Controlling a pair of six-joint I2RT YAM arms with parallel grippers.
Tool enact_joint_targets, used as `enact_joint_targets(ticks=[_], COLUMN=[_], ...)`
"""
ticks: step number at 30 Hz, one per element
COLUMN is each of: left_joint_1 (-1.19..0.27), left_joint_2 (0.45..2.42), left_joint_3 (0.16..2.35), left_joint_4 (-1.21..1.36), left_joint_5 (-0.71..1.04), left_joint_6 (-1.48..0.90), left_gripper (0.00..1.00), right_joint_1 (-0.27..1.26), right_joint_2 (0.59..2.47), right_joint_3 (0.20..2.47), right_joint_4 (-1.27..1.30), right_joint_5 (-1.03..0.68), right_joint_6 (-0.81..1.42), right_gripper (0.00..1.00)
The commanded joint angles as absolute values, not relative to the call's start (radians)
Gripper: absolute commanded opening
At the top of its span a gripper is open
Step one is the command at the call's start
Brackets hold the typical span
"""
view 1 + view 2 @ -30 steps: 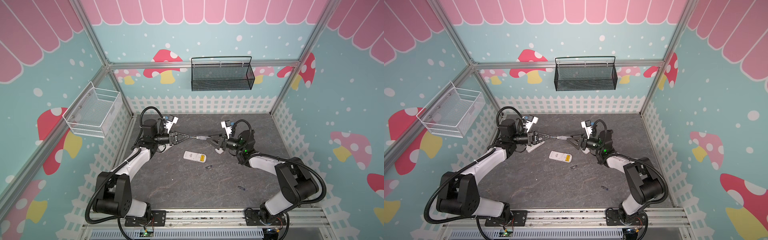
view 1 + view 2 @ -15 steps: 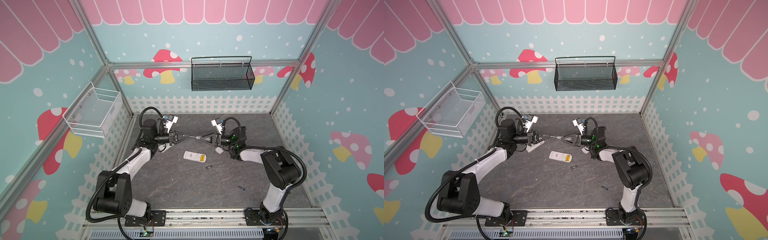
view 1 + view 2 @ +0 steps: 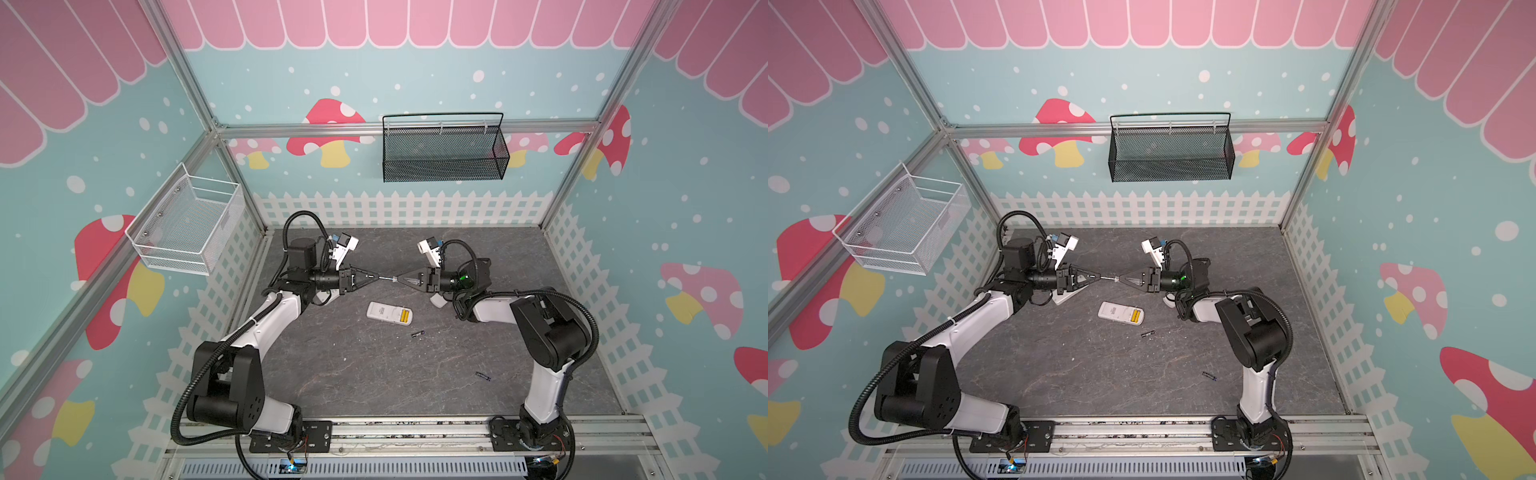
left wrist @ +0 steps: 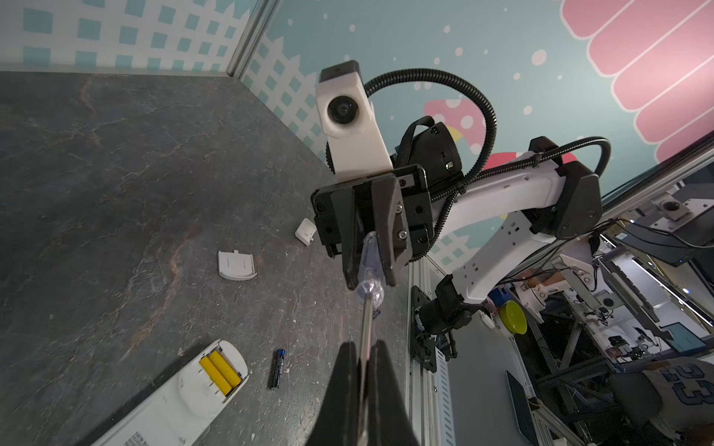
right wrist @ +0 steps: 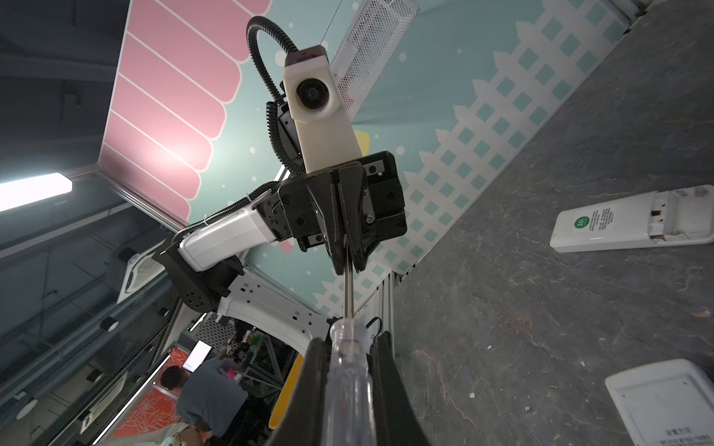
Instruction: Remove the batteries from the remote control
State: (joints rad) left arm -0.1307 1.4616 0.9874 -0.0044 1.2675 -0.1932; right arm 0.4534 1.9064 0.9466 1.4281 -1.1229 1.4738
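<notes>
A white remote control (image 3: 384,311) (image 3: 1116,311) lies open-backed at mid table with two yellow batteries (image 3: 404,316) (image 4: 220,372) in its bay. Two dark batteries lie loose: one (image 3: 417,333) (image 4: 277,368) beside the remote, one (image 3: 483,375) nearer the front right. Above the table a clear-handled screwdriver (image 3: 387,278) (image 4: 367,320) spans both grippers. My left gripper (image 3: 377,277) (image 4: 361,347) is shut on its metal shaft. My right gripper (image 3: 397,279) (image 5: 347,343) is shut on its clear handle (image 5: 347,370).
A second white remote (image 5: 618,226) with an empty bay lies under the left arm. Two small white covers (image 4: 235,264) (image 4: 306,231) lie on the table below the right arm. A black mesh basket (image 3: 442,160) and a white wire basket (image 3: 187,224) hang on the walls.
The right gripper has moved left up to the screwdriver and shut on its handle. The left gripper has stayed in place on the shaft.
</notes>
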Motion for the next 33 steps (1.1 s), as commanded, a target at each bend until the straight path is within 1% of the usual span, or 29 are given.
enact_joint_targets(ticks=[1,2,3,5,8,10,11,13,15,17,19,21,24,27,29,33], left_joint_1=[-0.135,-0.134,-0.128,-0.119,-0.113,-0.114,-0.113,-0.112,-0.112,-0.119,-0.126,-0.14,-0.187,-0.222,-0.234,-0.283], left_joint_2=[1.471,1.471,1.472,1.477,1.493,1.501,1.505,1.517,1.533,1.542,1.556,1.584,1.626,1.665,1.705,1.786], left_joint_3=[1.032,1.048,1.07,1.114,1.24,1.322,1.362,1.415,1.436,1.442,1.438,1.425,1.402,1.37,1.368,1.378], left_joint_4=[-0.149,-0.174,-0.22,-0.331,-0.582,-0.725,-0.796,-0.892,-0.929,-0.944,-0.963,-0.968,-0.968,-0.969,-0.966,-0.948], left_joint_5=[1.239,1.237,1.234,1.226,1.165,1.125,1.102,1.048,0.977,0.924,0.889,0.849,0.744,0.716,0.714,0.649], left_joint_6=[-0.064,-0.053,-0.019,0.089,0.285,0.419,0.5,0.635,0.741,0.828,0.93,1.038,1.169,1.291,1.337,1.401], left_gripper=[0.25,0.38,0.48,0.59,0.68,0.74,0.77,0.82,0.85,0.88,0.91,0.93,0.95,0.97,0.98,0.98], right_joint_1=[0.454,0.451,0.447,0.434,0.396,0.372,0.362,0.354,0.357,0.357,0.357,0.358,0.363,0.37,0.378,0.392], right_joint_2=[1.926,1.92,1.911,1.883,1.813,1.748,1.711,1.643,1.588,1.554,1.525,1.489,1.44,1.403,1.407,1.443], right_joint_3=[0.955,0.947,0.939,0.925,0.897,0.89,0.896,0.938,0.999,1.025,1.037,1.016,0.994,0.954,0.952,0.966], right_joint_4=[1.473,1.474,1.468,1.435,1.286,1.128,1.0,0.689,0.325,0.141,0.019,-0.04,-0.107,-0.14,-0.182,-0.269], right_joint_5=[-1.112,-1.11,-1.117,-1.135,-1.143,-1.147,-1.148,-1.128,-1.026,-0.932,-0.89,-0.847,-0.768,-0.773,-0.731,-0.67], right_joint_6=[1.499,1.497,1.485,1.436,1.293,1.13,1.013,0.7,0.346,0.154,-0.005,-0.126,-0.241,-0.342,-0.381,-0.406], right_gripper=[0.0,0.0,0.0,0.0,0.0,0.0,0.0,0.0,0.0,0.0,0.0,0.0,0.0,0.0,0.0,0.0])
